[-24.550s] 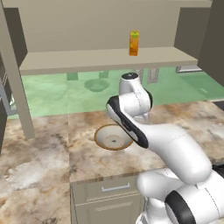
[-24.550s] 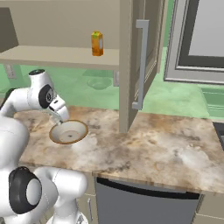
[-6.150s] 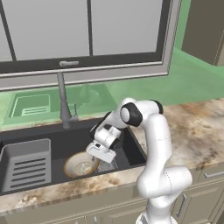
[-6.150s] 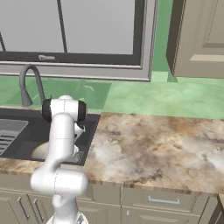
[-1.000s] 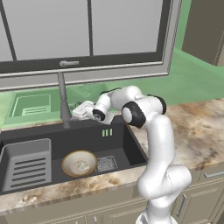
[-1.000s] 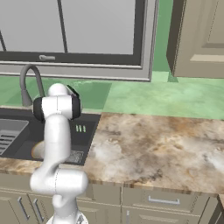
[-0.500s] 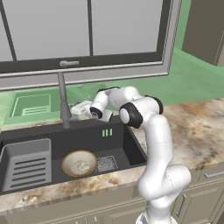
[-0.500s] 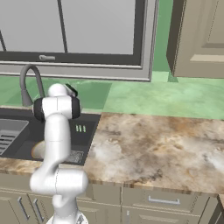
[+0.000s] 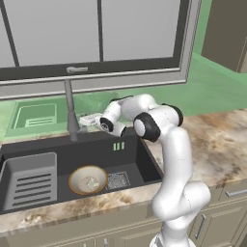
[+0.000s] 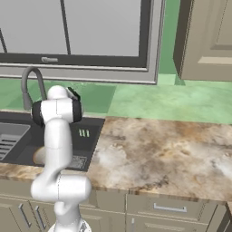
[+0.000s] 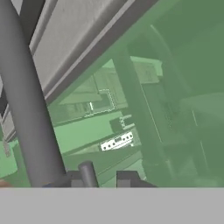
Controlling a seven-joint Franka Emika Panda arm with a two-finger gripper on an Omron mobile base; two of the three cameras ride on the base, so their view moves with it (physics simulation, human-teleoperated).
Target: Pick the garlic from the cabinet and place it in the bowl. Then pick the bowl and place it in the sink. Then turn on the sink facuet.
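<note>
The sink (image 9: pixel 140 159) sits dark in the counter, its ribbed rack (image 9: pixel 30 182) at the left end and the bowl (image 9: pixel 88 179) on the basin floor beside it, with the garlic (image 9: pixel 89 182) inside. The faucet (image 9: pixel 71 112) rises at the back rim, and the gripper (image 9: pixel 83 120) reaches in just beside its stem. Its fingers (image 11: pixel 88 174) stand a little apart near the stem, gripping nothing.

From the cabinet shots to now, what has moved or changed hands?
The base drove from the cabinet to the sink. The bowl, on the counter earlier, now lies in the basin, released; a pale lump in it may be the garlic. The gripper, low over the bowl six seconds ago, has risen and swung left to the faucet, edging closer in the last second. Bowl unmoved since; no water visible.
</note>
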